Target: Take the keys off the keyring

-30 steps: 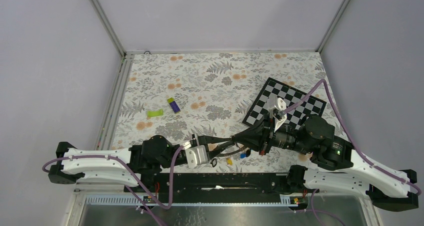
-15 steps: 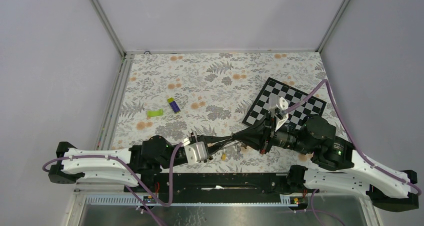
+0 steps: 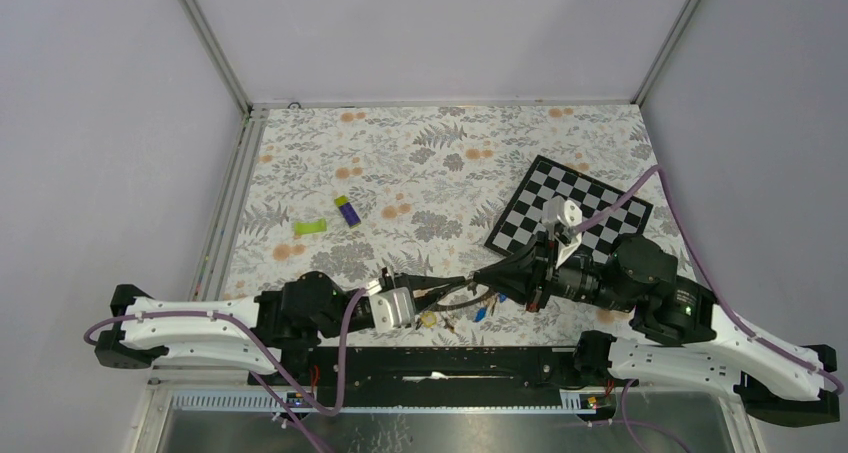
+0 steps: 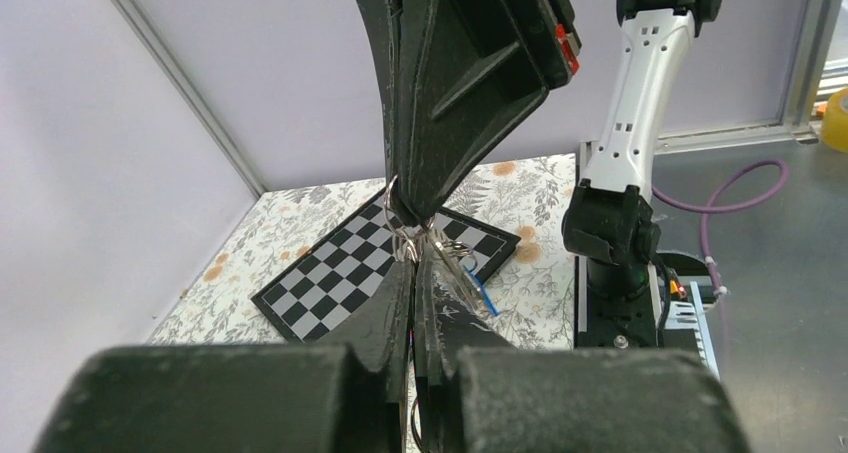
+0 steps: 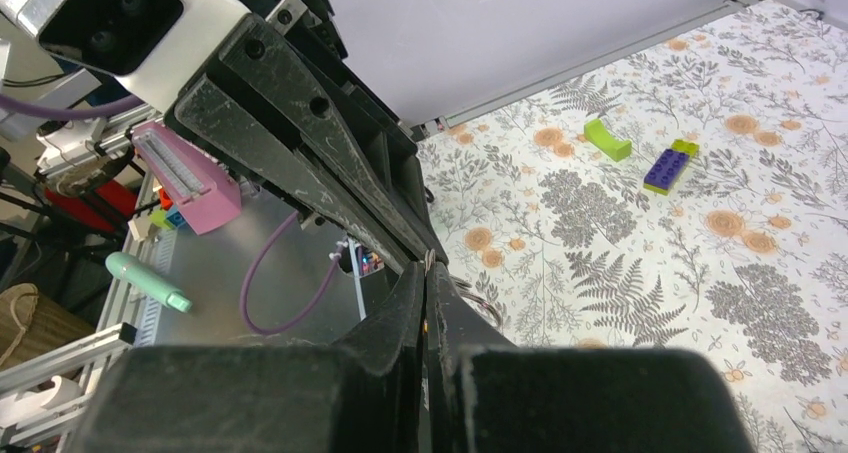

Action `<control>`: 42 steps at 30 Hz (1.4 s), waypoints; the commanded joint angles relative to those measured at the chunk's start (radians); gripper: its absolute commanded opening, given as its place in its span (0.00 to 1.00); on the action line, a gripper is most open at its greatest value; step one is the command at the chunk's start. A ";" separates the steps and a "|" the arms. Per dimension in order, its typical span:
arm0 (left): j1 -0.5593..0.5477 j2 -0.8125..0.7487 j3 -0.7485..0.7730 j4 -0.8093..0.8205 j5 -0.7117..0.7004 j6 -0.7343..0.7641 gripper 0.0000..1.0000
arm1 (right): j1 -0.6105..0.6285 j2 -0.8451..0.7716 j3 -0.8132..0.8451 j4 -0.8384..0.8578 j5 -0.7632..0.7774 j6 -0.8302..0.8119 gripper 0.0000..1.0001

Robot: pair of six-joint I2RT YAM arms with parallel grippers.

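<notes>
My left gripper (image 3: 462, 284) and right gripper (image 3: 474, 279) meet tip to tip above the table's near edge. Both are shut on the keyring (image 3: 461, 300), a thin grey metal ring seen mostly edge-on. In the left wrist view the ring's wire (image 4: 404, 239) sticks out past my closed left gripper (image 4: 414, 263), against the right gripper's tips. In the right wrist view its edge (image 5: 428, 258) shows at my closed right gripper (image 5: 427, 270). The keys dangle below: a yellow one (image 3: 428, 320) and a blue one (image 3: 482, 313), which also shows in the left wrist view (image 4: 481, 296). The other keys are hard to make out.
A black-and-white checkerboard (image 3: 570, 213) lies at the right, behind the right arm. A purple-and-green block (image 3: 348, 211) and a green piece (image 3: 310, 227) lie at the left middle of the floral cloth. The black base rail (image 3: 440, 358) runs along the near edge.
The hanging keys have swung: the yellow one moved left under the left gripper. The right wrist shifted slightly to the right. The left gripper has closed on the ring; the right gripper stays closed on it.
</notes>
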 commanded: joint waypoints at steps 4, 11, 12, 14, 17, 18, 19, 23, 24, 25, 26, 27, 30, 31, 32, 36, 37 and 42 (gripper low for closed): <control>0.011 -0.037 0.032 -0.070 0.048 0.047 0.00 | 0.005 -0.060 0.010 0.035 0.021 -0.017 0.00; 0.011 -0.023 0.057 -0.115 0.116 0.067 0.00 | 0.005 -0.066 0.001 0.032 0.024 -0.007 0.00; 0.011 -0.021 0.058 -0.115 0.115 0.067 0.00 | 0.006 -0.065 0.000 0.032 0.021 -0.005 0.00; 0.011 -0.017 0.057 -0.115 0.108 0.068 0.00 | 0.004 -0.065 -0.002 0.035 0.009 0.001 0.00; 0.011 -0.008 0.061 -0.115 0.098 0.068 0.00 | 0.006 -0.064 -0.011 0.056 -0.038 0.008 0.00; 0.011 -0.005 0.061 -0.115 0.096 0.068 0.00 | 0.005 -0.064 -0.015 0.066 -0.058 0.011 0.00; 0.012 -0.002 0.063 -0.116 0.094 0.069 0.00 | 0.005 -0.062 -0.018 0.074 -0.076 0.013 0.00; 0.011 0.002 0.067 -0.116 0.083 0.061 0.00 | 0.005 -0.052 -0.024 0.091 -0.130 0.020 0.00; 0.011 0.001 0.067 -0.116 0.077 0.059 0.00 | 0.004 -0.049 -0.025 0.093 -0.143 0.022 0.00; 0.011 -0.001 0.067 -0.117 0.074 0.056 0.00 | 0.005 -0.045 -0.025 0.095 -0.154 0.023 0.00; 0.011 -0.003 0.066 -0.116 0.070 0.054 0.00 | 0.005 -0.043 -0.026 0.096 -0.162 0.025 0.00; 0.011 -0.006 0.066 -0.116 0.067 0.052 0.00 | 0.005 -0.041 -0.027 0.097 -0.170 0.026 0.00; 0.011 -0.012 0.065 -0.115 0.056 0.049 0.00 | 0.005 -0.038 -0.029 0.100 -0.184 0.027 0.00; 0.011 -0.011 0.065 -0.116 0.055 0.048 0.00 | 0.005 -0.038 -0.029 0.100 -0.182 0.026 0.00; 0.011 -0.012 0.065 -0.115 0.055 0.048 0.00 | 0.005 -0.040 -0.029 0.099 -0.176 0.025 0.00; 0.011 -0.015 0.065 -0.114 0.057 0.050 0.00 | 0.005 -0.071 -0.034 0.100 -0.095 0.023 0.00; 0.011 -0.020 0.061 -0.111 0.058 0.050 0.00 | 0.005 -0.083 -0.039 0.100 -0.069 0.024 0.00; 0.011 -0.034 0.050 -0.105 0.070 0.059 0.00 | 0.005 -0.124 -0.063 0.099 -0.027 0.034 0.00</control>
